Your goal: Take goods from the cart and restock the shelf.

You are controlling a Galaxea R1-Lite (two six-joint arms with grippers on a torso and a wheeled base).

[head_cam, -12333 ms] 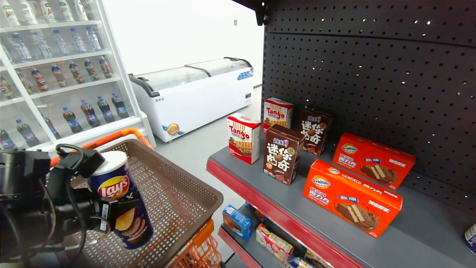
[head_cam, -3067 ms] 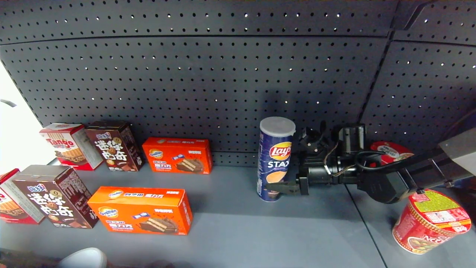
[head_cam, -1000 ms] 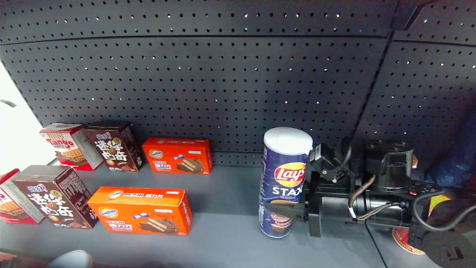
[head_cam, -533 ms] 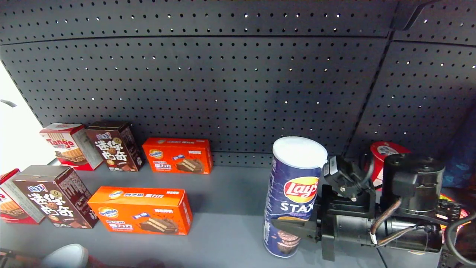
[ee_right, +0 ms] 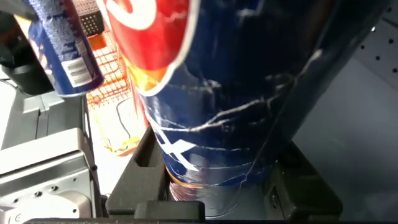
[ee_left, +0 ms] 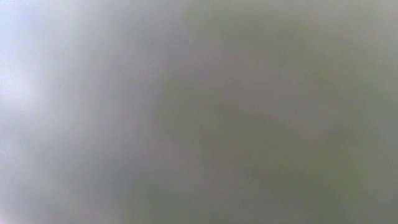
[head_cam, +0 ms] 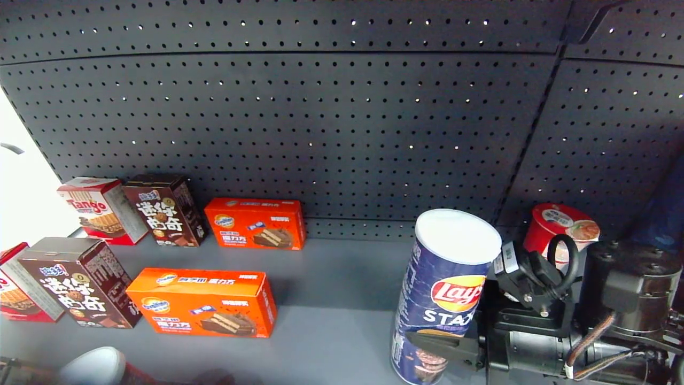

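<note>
On the shelf [head_cam: 331, 321], our right hand [head_cam: 435, 345] has pulled the chips can [head_cam: 446, 289] forward from the pegboard [head_cam: 320, 133], still clamped around it. So it's not restocked yet!

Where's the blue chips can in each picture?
Head view: the chips can is at the lower right, in front of the pegboard wall, held by the right gripper.
Left wrist view: all blur, cannot tell.
Right wrist view: the chips can is close up in the middle.
Shared landmark: the pegboard wall behind the can.
</note>
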